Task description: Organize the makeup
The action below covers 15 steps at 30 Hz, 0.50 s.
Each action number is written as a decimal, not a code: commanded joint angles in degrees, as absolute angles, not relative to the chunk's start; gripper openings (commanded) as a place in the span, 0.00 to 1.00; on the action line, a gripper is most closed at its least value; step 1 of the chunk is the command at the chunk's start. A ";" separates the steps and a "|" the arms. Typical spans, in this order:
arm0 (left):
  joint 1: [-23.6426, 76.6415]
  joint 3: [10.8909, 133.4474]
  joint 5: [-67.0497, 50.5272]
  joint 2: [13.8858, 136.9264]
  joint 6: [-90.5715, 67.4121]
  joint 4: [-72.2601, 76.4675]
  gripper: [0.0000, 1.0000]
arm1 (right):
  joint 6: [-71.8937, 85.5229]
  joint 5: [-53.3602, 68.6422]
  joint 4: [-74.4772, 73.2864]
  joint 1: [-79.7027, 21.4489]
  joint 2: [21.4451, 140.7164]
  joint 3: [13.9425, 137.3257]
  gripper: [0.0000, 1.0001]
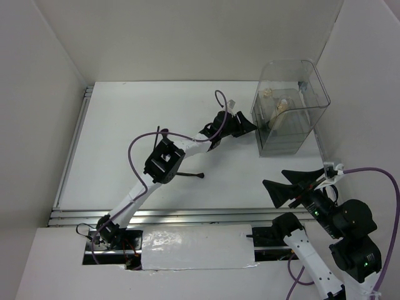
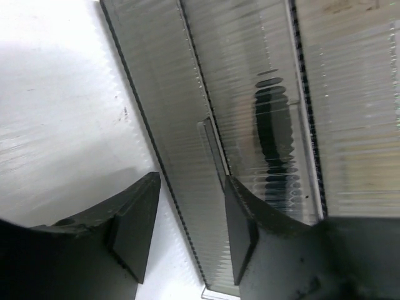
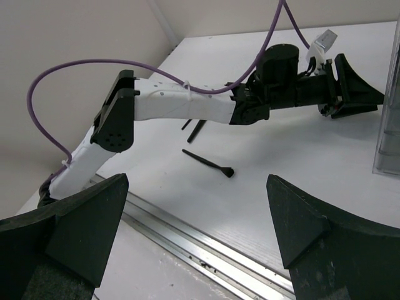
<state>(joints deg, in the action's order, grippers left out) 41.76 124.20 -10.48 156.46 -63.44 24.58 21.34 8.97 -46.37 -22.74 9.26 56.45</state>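
Left claw is being held parted, empty, beside the clear plastic box; right claw is being held spread wide, near it. Beige makeup is being kept inside; black brush is being left lying well left.

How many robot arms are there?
2. The left arm stretches toward the clear box; the right arm sits at the near right corner. None seem hidden.

White table, black brush, clear box

Thin blk brush flat on table; beige tubes + dark compact inside clear box, blurred thru wall.
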 commanded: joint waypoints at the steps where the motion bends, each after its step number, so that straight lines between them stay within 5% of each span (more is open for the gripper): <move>1: 42.10 125.07 -11.16 158.02 -65.56 29.26 0.53 | 20.57 9.84 -45.62 -23.12 8.44 57.30 1.00; 15: 42.36 125.95 -11.25 161.63 -72.07 37.00 0.54 | 20.57 11.51 -44.65 -23.20 8.70 56.51 1.00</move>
